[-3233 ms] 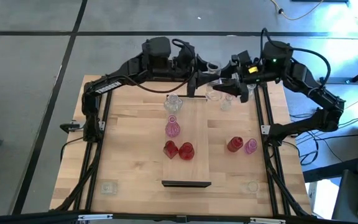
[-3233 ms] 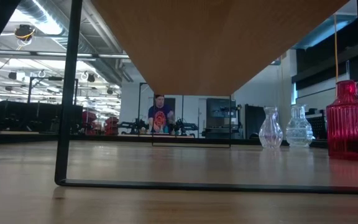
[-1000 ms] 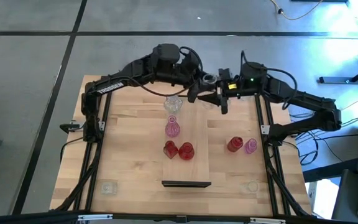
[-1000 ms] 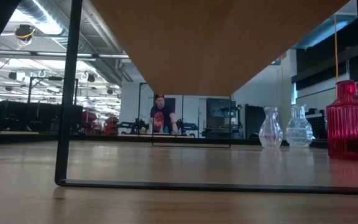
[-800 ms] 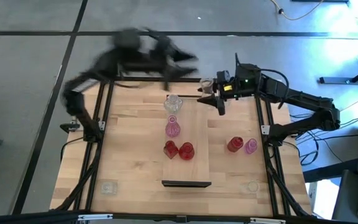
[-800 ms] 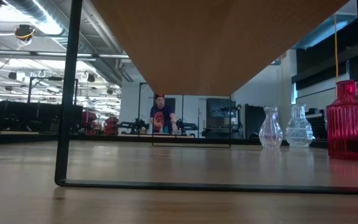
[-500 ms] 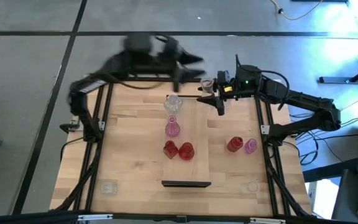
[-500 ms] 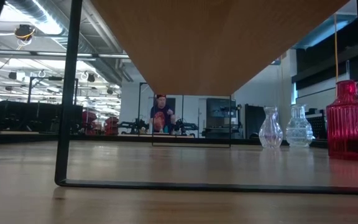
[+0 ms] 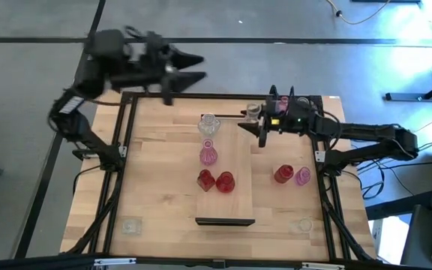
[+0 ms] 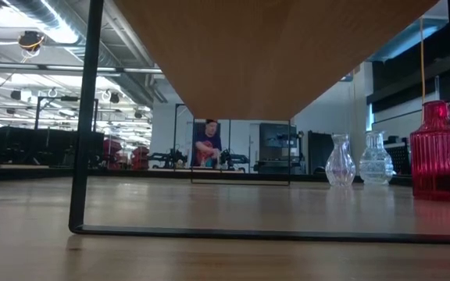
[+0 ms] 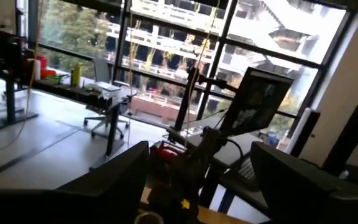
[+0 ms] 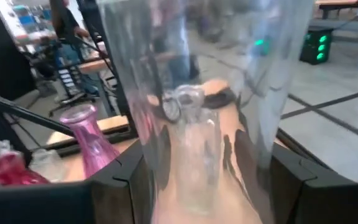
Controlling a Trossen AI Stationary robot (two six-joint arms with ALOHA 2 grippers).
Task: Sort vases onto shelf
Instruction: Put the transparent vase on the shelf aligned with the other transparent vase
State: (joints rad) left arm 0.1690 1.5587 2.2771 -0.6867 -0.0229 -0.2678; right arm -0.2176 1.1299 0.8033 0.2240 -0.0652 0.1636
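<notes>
My right gripper [image 9: 255, 120] is shut on a clear glass vase [image 9: 253, 112] over the far right corner of the shelf [image 9: 235, 202], a long light-wood board on black legs. The vase fills the right wrist view [image 12: 197, 93]. On the shelf stand a clear vase [image 9: 209, 124], a pink vase [image 9: 208, 155] and two red vases [image 9: 205, 180] [image 9: 224, 182]. A red vase [image 9: 283, 174] and a pink one [image 9: 301, 176] stand on the table right of the shelf. My left gripper [image 9: 197, 69] is open and empty, raised beyond the table's far left corner. My right gripper pinches the clear vase by its two sides [image 12: 145, 149] between its two fingers [image 12: 120, 186]. The fingers come level from the table's right. The vase stands upright with its round mouth [image 9: 253, 109] up. Whether its base touches the board, I cannot tell.
Two squat clear vases [image 9: 131, 225] [image 9: 303, 224] sit near the table's front corners. The low view looks under the shelf and shows two clear vases [image 10: 340, 160] [image 10: 376, 158], a red one [image 10: 436, 152] and a person [image 10: 208, 144] far behind.
My left gripper has swung away from beside my right gripper, going up and toward the table's far left corner. My right gripper has closed on the clear vase and lowered it, over the shelf's far end. The vase stays upright.
</notes>
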